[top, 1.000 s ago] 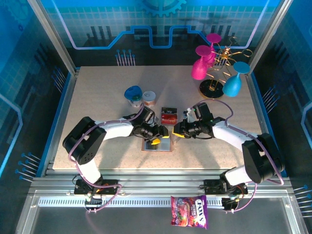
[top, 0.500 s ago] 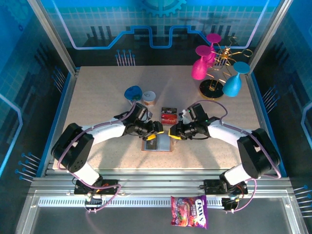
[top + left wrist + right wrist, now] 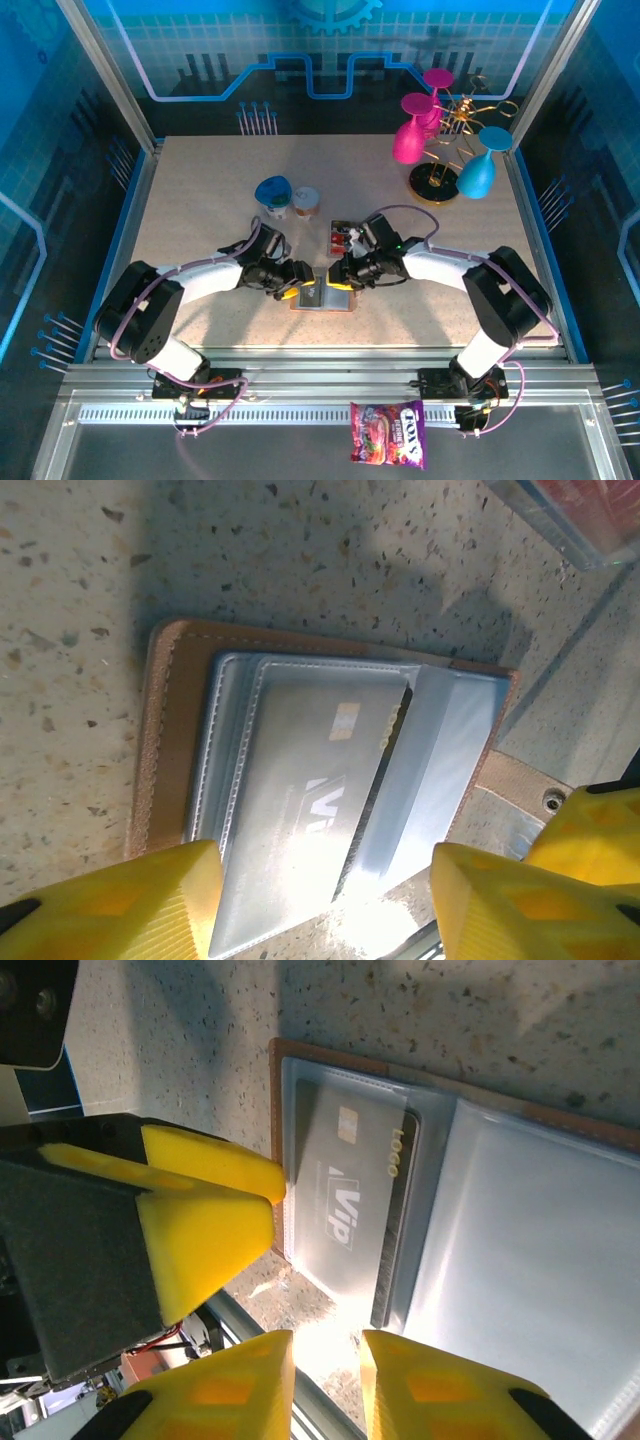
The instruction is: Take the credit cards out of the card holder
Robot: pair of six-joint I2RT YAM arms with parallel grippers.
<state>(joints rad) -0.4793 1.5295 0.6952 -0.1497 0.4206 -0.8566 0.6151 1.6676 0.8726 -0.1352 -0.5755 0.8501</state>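
Table [image 3: 200, 200]: pale, speckled, walled in blue panels. Bears at far right a wire rack [image 3: 445, 140] hung with pink and blue glasses, and at centre back two small tubs [image 3: 272, 190] side by side.

Left arm [image 3: 200, 280] and right arm [image 3: 450, 268]: white, bent low, reaching inward and meeting near the front middle.

Candy bag [image 3: 388, 435]: off the table, on the metal ledge in front, well apart from everything else.

Holder [image 3: 328, 300]: lies flat and open near the front edge, between the two grippers. Shows in the wrist views a brown stitched border around pale, glossy clear pockets.

Red cards [image 3: 343, 237]: red and dark on top with white marks, on the table just behind the holder, beside the right arm's wrist.

Grey card [image 3: 350, 1190]: sits inside one pocket of the holder, white lettering showing through the plastic and a dark edge along one side.

Left gripper [image 3: 325, 880]: yellow fingers well apart, low over the holder's edge, one to each side of the carded pocket. Clamps nothing.

Right gripper [image 3: 325, 1380]: yellow fingers nearly together, only a slim gap between them and nothing seen in it. Hovers just beside the end of the grey card; touching or not, cannot tell.
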